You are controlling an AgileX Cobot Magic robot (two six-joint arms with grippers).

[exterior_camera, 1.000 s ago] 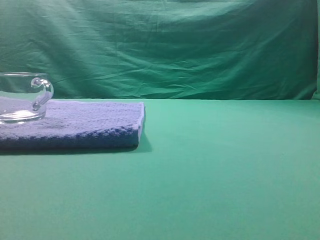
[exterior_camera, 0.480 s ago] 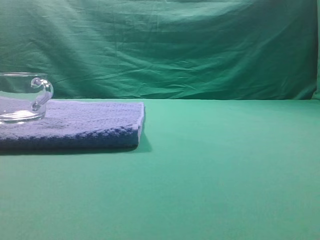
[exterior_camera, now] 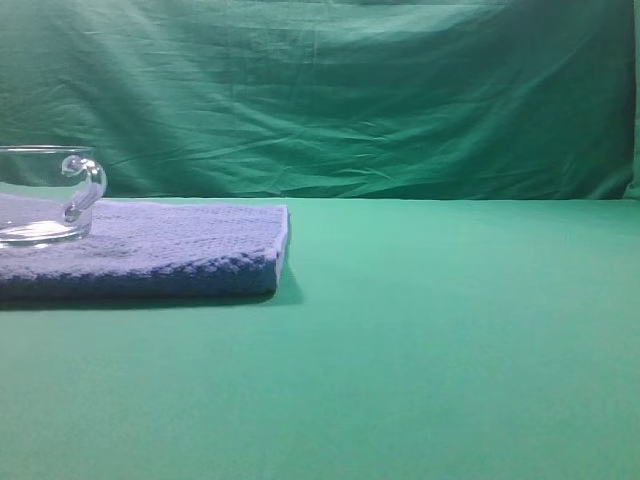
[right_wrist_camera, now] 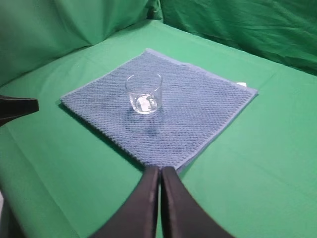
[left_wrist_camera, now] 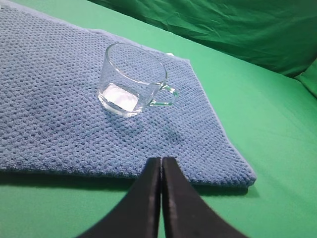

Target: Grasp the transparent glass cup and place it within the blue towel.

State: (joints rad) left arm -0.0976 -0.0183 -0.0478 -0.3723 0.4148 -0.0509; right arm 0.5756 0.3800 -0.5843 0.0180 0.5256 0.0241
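On blue towel (left_wrist_camera: 59, 119): glass cup (left_wrist_camera: 132, 79).

Wrinkled green cloth backdrop (exterior_camera: 350, 100); smooth green tabletop (exterior_camera: 420, 340); soft even light.

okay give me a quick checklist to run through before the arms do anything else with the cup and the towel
1. Cup on the towel: ok, well inside its edges.
2. Cup upright: ok, mouth up, base flat.
3. Left gripper clear of cup: ok, shut, back at the towel's near edge.
4. Right gripper clear of cup: ok, shut, off the towel's corner.
5. Towel flat: ok, no folds seen.
6. Cup empty: cannot tell for sure.
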